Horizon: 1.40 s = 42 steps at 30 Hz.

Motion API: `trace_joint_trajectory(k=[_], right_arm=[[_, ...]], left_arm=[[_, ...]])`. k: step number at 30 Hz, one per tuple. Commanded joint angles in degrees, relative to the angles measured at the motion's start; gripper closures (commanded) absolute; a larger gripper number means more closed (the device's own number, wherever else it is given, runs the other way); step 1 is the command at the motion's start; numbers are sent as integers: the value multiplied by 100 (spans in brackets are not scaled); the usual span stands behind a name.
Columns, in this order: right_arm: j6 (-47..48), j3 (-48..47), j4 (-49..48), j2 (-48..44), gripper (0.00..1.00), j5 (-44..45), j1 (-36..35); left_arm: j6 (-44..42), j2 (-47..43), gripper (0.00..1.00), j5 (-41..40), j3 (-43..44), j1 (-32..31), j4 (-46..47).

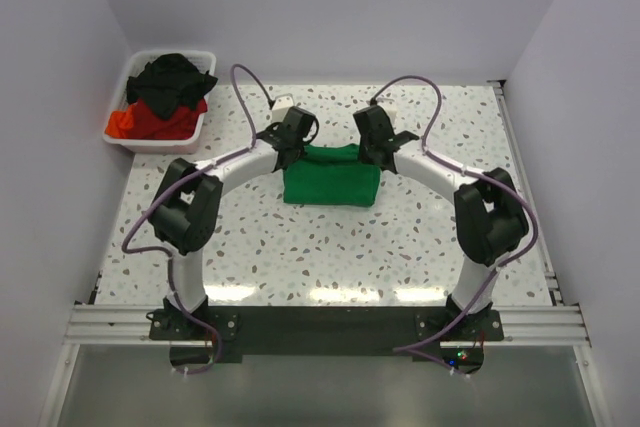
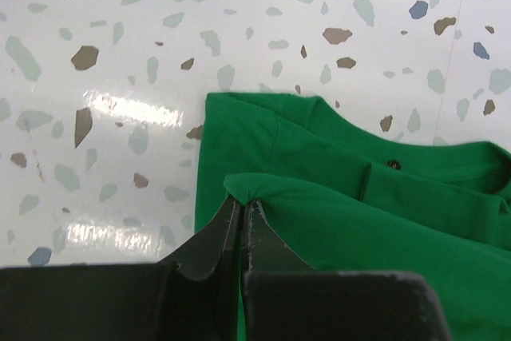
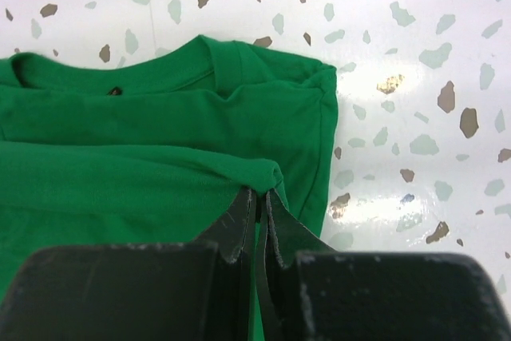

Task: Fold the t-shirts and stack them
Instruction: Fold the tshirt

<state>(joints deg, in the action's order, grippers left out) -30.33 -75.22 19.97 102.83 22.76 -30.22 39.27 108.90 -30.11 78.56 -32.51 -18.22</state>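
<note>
My left gripper [image 2: 242, 204] and right gripper [image 3: 262, 194] are each pinched tight on a corner of the green t-shirt's [image 1: 330, 182] folded edge, mid-table. Its collar [image 3: 120, 73] lies just far of both tips, and the shirt's long axis runs left to right between them

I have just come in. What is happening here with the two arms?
The two arms are folding the green t-shirt on the table. The left gripper and the right gripper each pinch a fold of its cloth, one at each side. A black t-shirt and a red t-shirt wait heaped in the white bin, far left.
</note>
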Motion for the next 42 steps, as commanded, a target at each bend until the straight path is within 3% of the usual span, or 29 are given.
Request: trace_joint_trajectory(k=[1, 9, 10, 11, 12, 13, 15, 16, 18, 23, 27, 32, 36, 41, 42], right_arm=[[132, -440, -221, 272, 100, 88, 183], [106, -880, -99, 783, 100, 52, 297], [88, -898, -81, 783, 94, 70, 297], [97, -915, -72, 774, 88, 105, 306], [88, -907, -98, 748, 82, 123, 306], [123, -881, -150, 687, 67, 114, 306], [115, -880, -177, 642, 58, 140, 315], [123, -872, -195, 607, 52, 141, 315], [115, -950, -186, 590, 51, 167, 306], [185, -1152, -108, 581, 50, 44, 306], [273, -1232, 104, 458, 52, -359, 306], [256, -881, 341, 80, 53, -808, 262], [159, -468, 473, -245, 54, -1133, 174], [115, 16, 482, -465, 60, -1467, -1], [106, 68, 447, -457, 65, -1520, -19]], left_arm=[[-375, 368, 100, 57, 493, 228, 380], [-490, 992, 100, 75, 1222, 281, 143], [-507, 1001, 98, 67, 1231, 298, 143], [-516, 993, 91, 32, 1223, 298, 143], [-560, 984, 71, 40, 1197, 315, 265], [-630, 966, 61, 5, 1170, 316, 318], [-735, 887, 47, -21, 1091, 324, 546], [-745, 861, 44, -56, 1065, 324, 591], [-771, 773, 39, -153, 1029, 333, 766], [-797, 509, 37, 22, 994, 333, 890], [-903, 448, 38, 768, 1187, 325, 417], [-903, 316, 40, 1516, 1170, 176, -338], [-807, 79, 42, 1964, 872, 61, -385], [-666, -62, 44, 2395, 581, -71, -402], [-648, -71, 44, 2422, 538, -88, -393]])
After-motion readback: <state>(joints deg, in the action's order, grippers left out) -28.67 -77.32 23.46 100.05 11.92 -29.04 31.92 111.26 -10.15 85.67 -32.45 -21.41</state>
